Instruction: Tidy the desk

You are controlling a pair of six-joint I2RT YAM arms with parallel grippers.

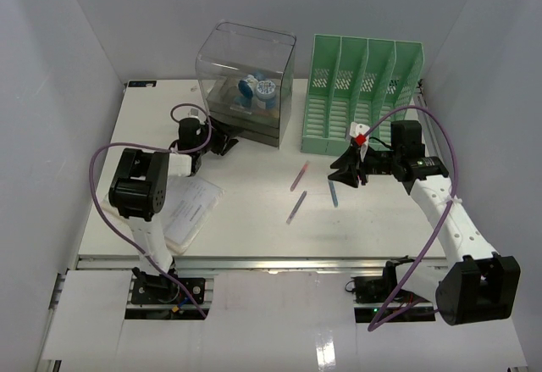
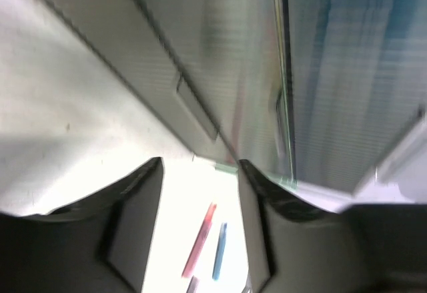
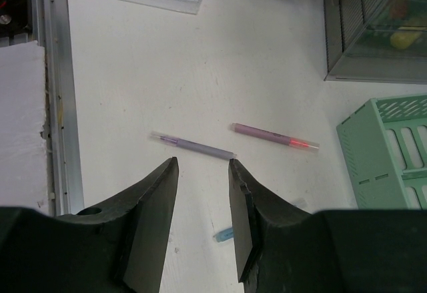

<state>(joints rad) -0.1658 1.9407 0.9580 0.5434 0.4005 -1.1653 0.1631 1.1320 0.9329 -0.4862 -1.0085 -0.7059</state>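
Observation:
The white desk (image 1: 381, 219) carries three loose pens in its middle: a pink one (image 1: 299, 175), a purple one (image 1: 295, 207) and a blue one (image 1: 333, 192). My right gripper (image 1: 349, 173) hovers just right of them, open and empty. In the right wrist view its jaws (image 3: 203, 161) frame the purple pen (image 3: 193, 146); the pink pen (image 3: 273, 135) lies beyond, and the blue pen (image 3: 225, 234) is half hidden under one finger. My left gripper (image 1: 222, 143) sits at the clear drawer box's (image 1: 246, 75) front left corner. In the blurred left wrist view it (image 2: 200, 163) is open with nothing between.
A green file rack (image 1: 360, 92) stands at the back right, beside the clear box, which holds small blue and white items. A stack of papers (image 1: 190, 207) lies at the front left by the left arm. An aluminium rail (image 1: 271, 262) runs along the front edge.

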